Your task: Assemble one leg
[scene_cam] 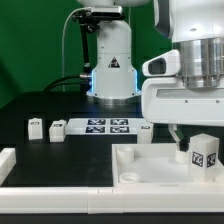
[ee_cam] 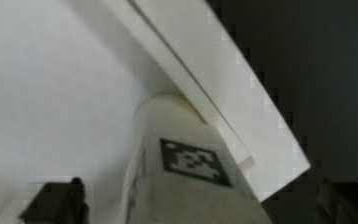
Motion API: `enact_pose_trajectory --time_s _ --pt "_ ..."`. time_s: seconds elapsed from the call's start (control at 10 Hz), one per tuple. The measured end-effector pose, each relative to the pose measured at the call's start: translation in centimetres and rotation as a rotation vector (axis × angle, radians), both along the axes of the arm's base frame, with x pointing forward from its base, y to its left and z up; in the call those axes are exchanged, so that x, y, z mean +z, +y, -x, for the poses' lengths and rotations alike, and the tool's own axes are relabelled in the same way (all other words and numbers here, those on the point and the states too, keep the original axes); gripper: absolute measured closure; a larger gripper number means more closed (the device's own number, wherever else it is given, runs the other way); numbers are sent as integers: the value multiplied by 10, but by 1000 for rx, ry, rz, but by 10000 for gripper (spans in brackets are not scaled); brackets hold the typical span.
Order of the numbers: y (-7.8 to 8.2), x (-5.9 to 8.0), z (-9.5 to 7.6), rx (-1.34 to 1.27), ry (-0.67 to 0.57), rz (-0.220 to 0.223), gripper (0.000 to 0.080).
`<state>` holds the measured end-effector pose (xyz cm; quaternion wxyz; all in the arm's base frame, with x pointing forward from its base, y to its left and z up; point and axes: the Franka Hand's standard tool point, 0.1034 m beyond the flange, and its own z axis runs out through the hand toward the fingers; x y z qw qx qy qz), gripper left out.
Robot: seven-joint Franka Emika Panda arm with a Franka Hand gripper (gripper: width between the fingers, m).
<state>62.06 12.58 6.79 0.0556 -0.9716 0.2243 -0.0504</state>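
Note:
My gripper (scene_cam: pixel 197 148) is open around a white leg (scene_cam: pixel 204 160) with a black-and-white marker tag. The leg stands upright on the corner of the large white tabletop (scene_cam: pixel 140 170) at the exterior view's right. In the wrist view the leg (ee_cam: pixel 194 165) fills the middle between my two dark fingers (ee_cam: pixel 59 203), with the gripper (ee_cam: pixel 202 208) open around it. The tabletop's flat face (ee_cam: pixel 69 90) and its raised rim (ee_cam: pixel 211 70) lie beneath. The leg's lower end touches the tabletop.
The marker board (scene_cam: pixel 105 126) lies behind the tabletop. Two loose legs (scene_cam: pixel 35 127) (scene_cam: pixel 57 128) stand at its left and another leg (scene_cam: pixel 146 129) at its right. A white rail (scene_cam: pixel 8 162) runs along the exterior view's left edge. The robot base (scene_cam: pixel 112 60) stands at the back.

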Motion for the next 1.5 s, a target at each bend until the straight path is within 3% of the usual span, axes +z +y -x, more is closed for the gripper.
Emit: enact_pose_trajectory --time_s 0.6,0.8,1.0,1.1,1.2,1.3,1.4,1.5 --pt "-5 1 -1 583 -46 91 150" --pt "-10 1 -2 871 -61 152 150" --pt "-12 1 -3 903 -61 162 150" --pt "-12 1 -3 903 -61 163 314" --pt "-12 1 -3 903 -61 163 314" --pt "-12 1 -3 881 -59 160 453" --pt "-12 0 -3 853 -57 157 509" --pt "-12 0 -3 815 -59 153 509"
